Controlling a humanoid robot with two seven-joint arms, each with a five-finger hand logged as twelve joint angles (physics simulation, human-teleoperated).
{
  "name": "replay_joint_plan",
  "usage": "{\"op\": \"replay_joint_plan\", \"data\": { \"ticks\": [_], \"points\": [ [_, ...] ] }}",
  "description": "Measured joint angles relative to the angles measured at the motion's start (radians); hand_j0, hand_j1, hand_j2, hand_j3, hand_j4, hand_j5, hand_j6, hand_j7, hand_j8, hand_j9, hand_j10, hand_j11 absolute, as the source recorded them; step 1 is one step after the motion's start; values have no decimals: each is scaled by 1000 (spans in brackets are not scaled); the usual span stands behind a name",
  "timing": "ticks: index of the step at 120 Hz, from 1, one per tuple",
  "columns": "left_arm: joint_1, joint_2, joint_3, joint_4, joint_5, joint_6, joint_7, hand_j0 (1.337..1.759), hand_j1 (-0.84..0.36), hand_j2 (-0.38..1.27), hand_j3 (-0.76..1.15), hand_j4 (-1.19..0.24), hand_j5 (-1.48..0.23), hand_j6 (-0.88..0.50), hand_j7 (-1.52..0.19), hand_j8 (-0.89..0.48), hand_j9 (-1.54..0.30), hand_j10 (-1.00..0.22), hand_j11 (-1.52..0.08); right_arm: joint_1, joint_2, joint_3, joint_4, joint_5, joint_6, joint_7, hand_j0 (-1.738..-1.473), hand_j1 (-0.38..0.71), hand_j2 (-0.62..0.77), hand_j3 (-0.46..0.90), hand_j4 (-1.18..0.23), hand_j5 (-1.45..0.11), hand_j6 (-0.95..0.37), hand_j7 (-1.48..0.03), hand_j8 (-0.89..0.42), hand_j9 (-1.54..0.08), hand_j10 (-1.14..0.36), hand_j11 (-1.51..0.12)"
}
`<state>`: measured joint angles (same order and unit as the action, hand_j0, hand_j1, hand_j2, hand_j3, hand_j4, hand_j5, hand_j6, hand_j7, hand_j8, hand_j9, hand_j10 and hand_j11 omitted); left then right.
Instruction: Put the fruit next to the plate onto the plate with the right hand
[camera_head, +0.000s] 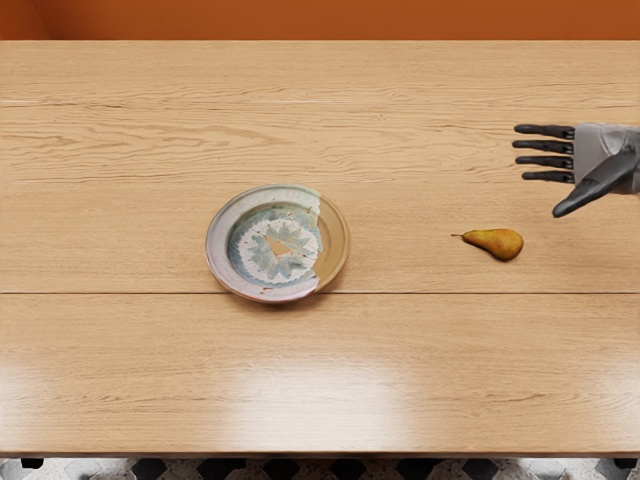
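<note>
Wooden table (120, 370) spreads wide, with a glazed plate (338, 245) near its middle, its pale star pattern showing whole. At the right edge hovers the right hand (575, 160), fingers (540, 146) stretched straight, holding nothing; the pear (497, 242) lies on the wood between, nearer the hand.

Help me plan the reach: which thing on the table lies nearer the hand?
The small yellow-brown pear, lying just below the open grey right hand; the round glazed ceramic plate sits much farther left.
</note>
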<state>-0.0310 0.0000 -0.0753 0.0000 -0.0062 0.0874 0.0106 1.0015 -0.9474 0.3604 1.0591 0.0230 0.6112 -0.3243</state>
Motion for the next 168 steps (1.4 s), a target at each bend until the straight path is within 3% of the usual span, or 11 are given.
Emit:
{"op": "replay_joint_plan", "data": {
  "ticks": [21, 33, 40, 53, 70, 101, 118, 142, 168],
  "points": [
    [0, 0, 0, 0, 0, 0, 0, 1658, 349, 0, 0, 0, 0, 0, 0, 0, 0, 0, 0, 33, 12, 2, 2, -12, 0, -63, -1658, -349, 1, 0, 0, 0, 1, 0, 1, 0, 0, 0],
    [0, 0, 0, 0, 0, 0, 0, 1658, 349, 0, 0, 0, 0, 0, 0, 0, 0, 0, 0, 55, 49, 4, 5, -39, 0, -182, -1658, -349, 0, 0, 0, 0, 1, 0, 0, 0, 0, 0],
    [0, 0, 0, 0, 0, 0, 0, 1658, 349, 0, 0, 0, 0, 0, 0, 0, 0, 0, 0, 65, 65, 5, 12, -73, 0, -227, -1658, -349, 0, 0, 0, 0, 0, 0, 0, 0, 0, 0],
    [0, 0, 0, 0, 0, 0, 0, 1658, 349, 0, 0, 0, 0, 0, 0, 0, 0, 0, 0, 82, 31, 14, 170, -200, -13, -265, -1658, -349, 0, 0, -1, 0, -1, 0, -1, 0, 0, 0],
    [0, 0, 0, 0, 0, 0, 0, 1658, 349, 0, 0, 0, 0, 0, 0, 0, 0, 0, 0, 84, -21, 18, 355, -347, -229, -281, -1658, -349, 0, 0, -2, 0, -2, 0, -2, 0, -1, 0],
    [0, 0, 0, 0, 0, 0, 0, 1658, 349, 0, 0, 0, 0, 0, 0, 0, 0, 0, 0, -8, 26, 9, 476, -626, -728, -286, -1658, -346, 0, 0, -6, -4, -7, -3, -6, -3, -5, -3],
    [0, 0, 0, 0, 0, 0, 0, 1658, 349, 0, 0, 0, 0, 0, 0, 0, 0, 0, 0, -38, 63, 7, 505, -721, -801, -286, -1658, -300, -7, 0, -46, -55, -47, -55, -47, -55, -45, -55],
    [0, 0, 0, 0, 0, 0, 0, 1658, 349, 0, 0, 0, 0, 0, 0, 0, 0, 0, 0, -78, 97, 8, 556, -867, -842, -287, -1658, -102, -39, 0, -211, -270, -213, -269, -212, -270, -211, -270],
    [0, 0, 0, 0, 0, 0, 0, 1658, 349, 0, 0, 0, 0, 0, 0, 0, 0, 0, 0, -138, 146, -3, 570, -953, -909, -287, -1658, 5, -56, 0, -301, -387, -303, -386, -302, -387, -301, -387]
  ]
}}
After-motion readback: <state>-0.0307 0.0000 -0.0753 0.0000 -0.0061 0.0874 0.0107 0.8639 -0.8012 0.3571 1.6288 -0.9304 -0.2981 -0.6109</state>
